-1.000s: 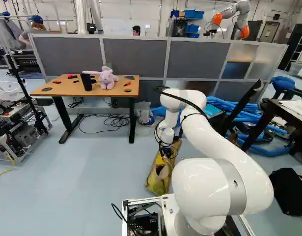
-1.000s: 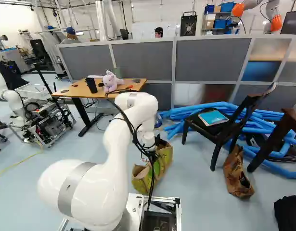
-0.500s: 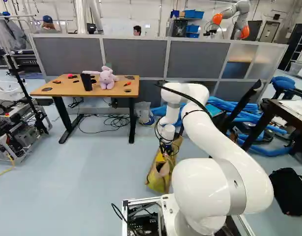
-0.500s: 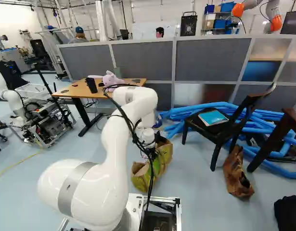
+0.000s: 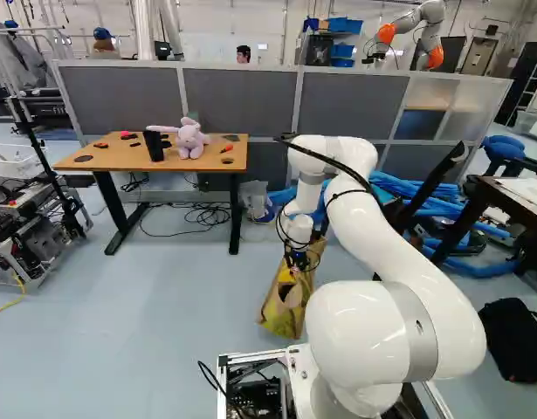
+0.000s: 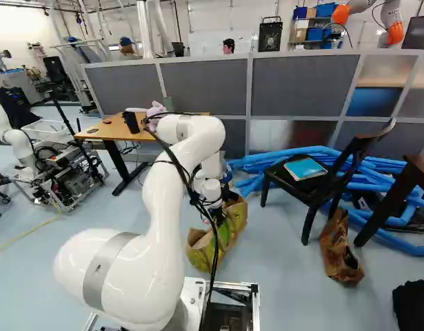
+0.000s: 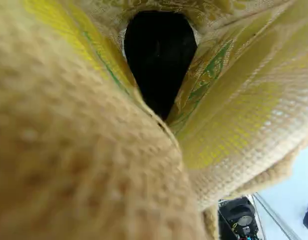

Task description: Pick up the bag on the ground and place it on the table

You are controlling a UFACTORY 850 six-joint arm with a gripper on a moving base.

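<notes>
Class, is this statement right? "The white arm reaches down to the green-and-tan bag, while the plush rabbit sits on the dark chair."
The rabbit's place is wrong: the left base view shows the plush rabbit on the wooden table. The white arm does reach down to the green-and-tan bag.

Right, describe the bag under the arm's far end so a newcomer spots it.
In the right base view, follow the big white arm to its far end. There, just above the pale blue floor, hangs an open woven bag printed yellow and green. That print sets it apart from the brown bag beside the dark wooden chair.
</notes>
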